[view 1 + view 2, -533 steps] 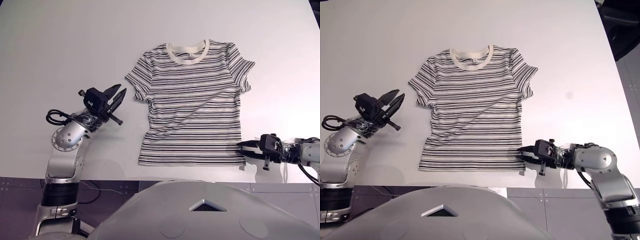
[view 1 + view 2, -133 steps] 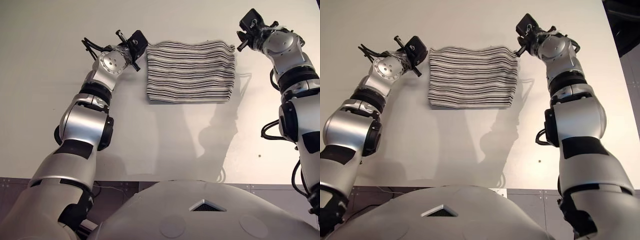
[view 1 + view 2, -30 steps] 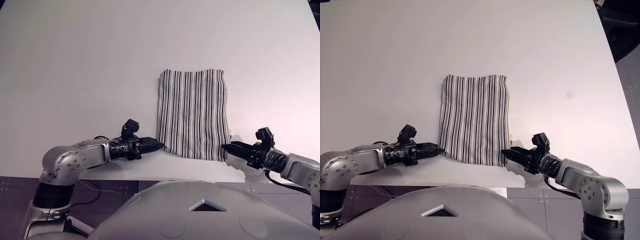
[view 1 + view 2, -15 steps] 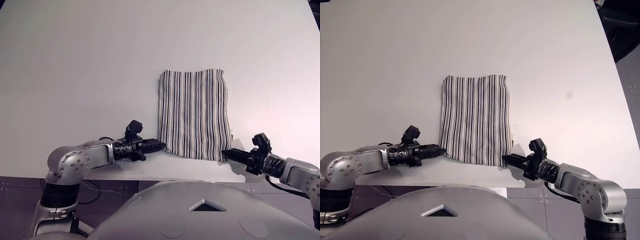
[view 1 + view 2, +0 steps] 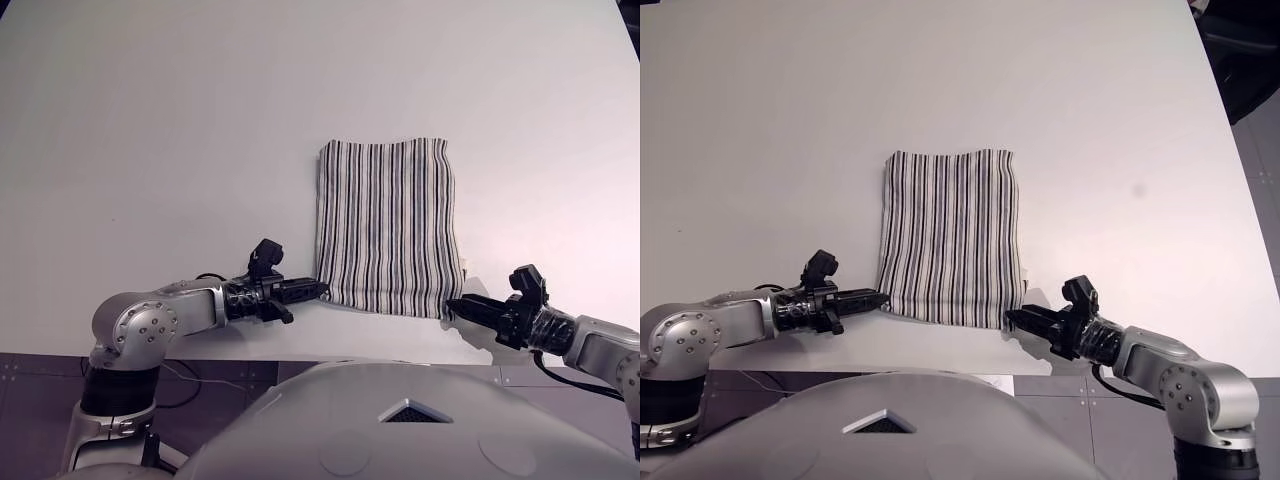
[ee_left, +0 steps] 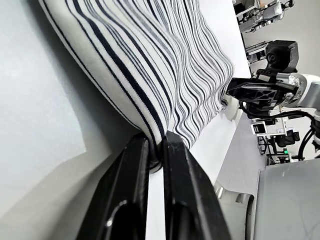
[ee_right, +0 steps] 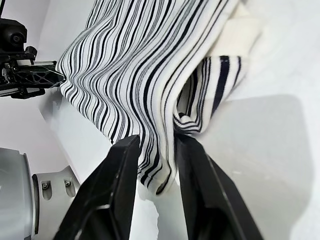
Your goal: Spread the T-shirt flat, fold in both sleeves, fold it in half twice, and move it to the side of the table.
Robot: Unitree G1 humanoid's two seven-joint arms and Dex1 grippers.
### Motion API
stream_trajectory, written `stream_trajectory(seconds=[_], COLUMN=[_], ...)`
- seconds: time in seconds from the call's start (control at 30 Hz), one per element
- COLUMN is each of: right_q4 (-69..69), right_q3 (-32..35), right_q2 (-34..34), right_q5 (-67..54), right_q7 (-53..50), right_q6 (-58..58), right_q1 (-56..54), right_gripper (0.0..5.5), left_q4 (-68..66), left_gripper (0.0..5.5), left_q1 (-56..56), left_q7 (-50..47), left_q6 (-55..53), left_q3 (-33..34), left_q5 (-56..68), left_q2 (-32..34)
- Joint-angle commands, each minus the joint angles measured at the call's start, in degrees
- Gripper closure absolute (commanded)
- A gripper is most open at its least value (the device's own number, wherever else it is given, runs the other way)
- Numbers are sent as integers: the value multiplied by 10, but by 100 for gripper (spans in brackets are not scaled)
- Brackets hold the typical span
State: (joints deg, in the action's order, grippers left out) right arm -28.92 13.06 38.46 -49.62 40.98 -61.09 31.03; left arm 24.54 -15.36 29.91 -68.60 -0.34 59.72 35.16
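Observation:
The striped T-shirt (image 5: pixel 385 220) lies folded into a narrow rectangle on the white table (image 5: pixel 150 120), its near edge close to the table's front. My left gripper (image 5: pixel 322 289) is at the near left corner, low over the table. In the left wrist view its fingers (image 6: pixel 135 165) are shut on that corner's folded edge. My right gripper (image 5: pixel 450 305) is at the near right corner. In the right wrist view its fingers (image 7: pixel 122 165) pinch several striped layers (image 7: pixel 150 75). A cream bit of collar (image 7: pixel 242 35) pokes out beside them.
The table's front edge (image 5: pixel 300 345) runs just below both grippers. Bare tabletop stretches wide to the left and behind the shirt, with a narrower strip on the right (image 5: pixel 560 180).
Over the last second both grippers have barely moved from the shirt's near corners. The shirt's near edge has drawn back slightly from the table front.

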Motion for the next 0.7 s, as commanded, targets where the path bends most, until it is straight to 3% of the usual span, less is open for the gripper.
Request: stream_trajectory(seconds=[0.03,0.4,0.7], right_q4=[10,28,22], right_q3=[25,-10,7], right_q2=[14,-7,-12], right_q5=[0,11,-35], right_q7=[-11,-24,-11], right_q6=[-6,3,-4], right_q1=[-6,-29,-23], right_gripper=[423,423,423], left_q4=[18,19,15], left_gripper=[530,530,530], left_q1=[-10,2,6], left_q7=[6,26,32], left_q6=[8,7,6], left_q3=[-7,-17,-13], left_q5=[-17,-32,-34], left_q2=[8,19,23])
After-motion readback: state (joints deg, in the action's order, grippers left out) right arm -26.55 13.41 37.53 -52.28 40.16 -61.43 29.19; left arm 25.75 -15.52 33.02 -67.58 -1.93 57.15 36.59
